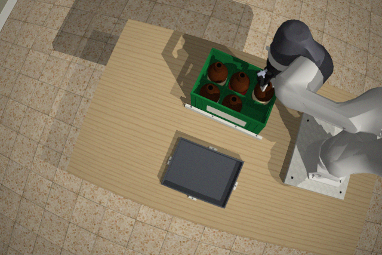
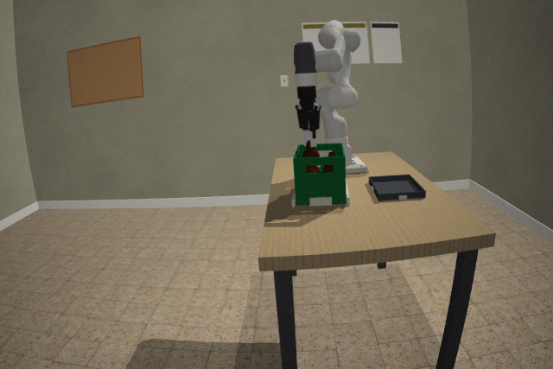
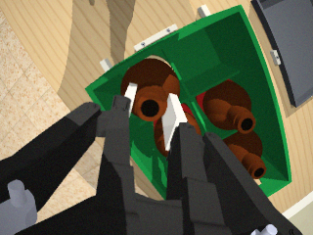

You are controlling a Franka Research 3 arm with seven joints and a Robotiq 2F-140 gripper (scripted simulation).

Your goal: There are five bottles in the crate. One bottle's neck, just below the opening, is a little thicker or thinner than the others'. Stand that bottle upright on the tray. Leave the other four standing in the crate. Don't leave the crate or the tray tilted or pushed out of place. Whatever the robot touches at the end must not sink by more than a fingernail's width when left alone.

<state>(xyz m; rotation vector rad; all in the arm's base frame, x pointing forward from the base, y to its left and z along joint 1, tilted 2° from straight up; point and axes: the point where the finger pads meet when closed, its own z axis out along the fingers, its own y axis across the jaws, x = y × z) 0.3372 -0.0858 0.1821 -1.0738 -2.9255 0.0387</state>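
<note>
The green crate stands level. Five brown bottles stand in it. My gripper points down and is shut on the neck of the bottle in the corner compartment nearest the arm, away from the tray. Its white pads lie on both sides of the neck. That bottle's base is hidden. The others include bottles at the far end and in the middle. I cannot tell the neck thicknesses apart. The dark tray lies flat with no bottle.
A white rail runs along the crate's tray side. Small white brackets stand around the tray. One crate compartment beside the held bottle has no bottle. The crate walls and dividers rise around the bottles.
</note>
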